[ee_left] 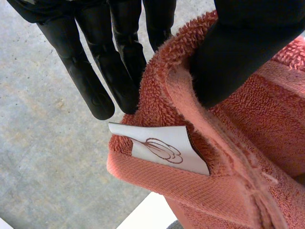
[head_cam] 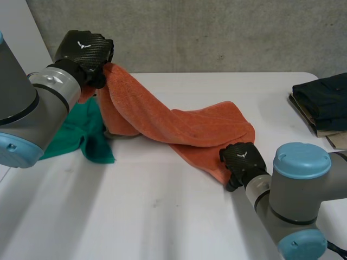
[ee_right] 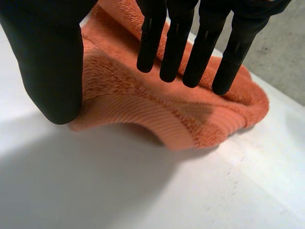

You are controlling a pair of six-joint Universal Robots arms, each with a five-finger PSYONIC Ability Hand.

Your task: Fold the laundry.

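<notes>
Fingers [ee_left: 86, 78] of the left hand [head_cam: 82, 50] are straight and close together behind a corner of the orange towel [head_cam: 200, 127], and the thumb [ee_left: 248, 47] presses on the cloth from the other side, so the corner is clamped between them. A white label [ee_left: 162, 150] with a brown looped mark is sewn into the hem just beside those fingertips. In the head view this hand holds its corner up off the bench [head_cam: 162, 216], at the far left, close to the grey wall [head_cam: 217, 32].

From that raised corner the towel slopes down to the right and towards the near side, then lies in a long bunched band across the middle of the bench, ending at the right hand [head_cam: 244, 161].

On the right hand the fingers [ee_right: 174, 52] are straight and side by side, with small gaps between them. Their tips are over the top of the towel's near right end. The thumb [ee_right: 47, 62] stands well apart from them, just beside the ribbed hem. The hem there arches slightly above the bench.

A green cloth [head_cam: 89, 132] lies crumpled on the left side of the bench, partly under the left arm [head_cam: 21, 108] and touching the hanging towel. Dark folded clothes [head_cam: 325, 95] sit stacked at the far right edge, well apart from the towel.
</notes>
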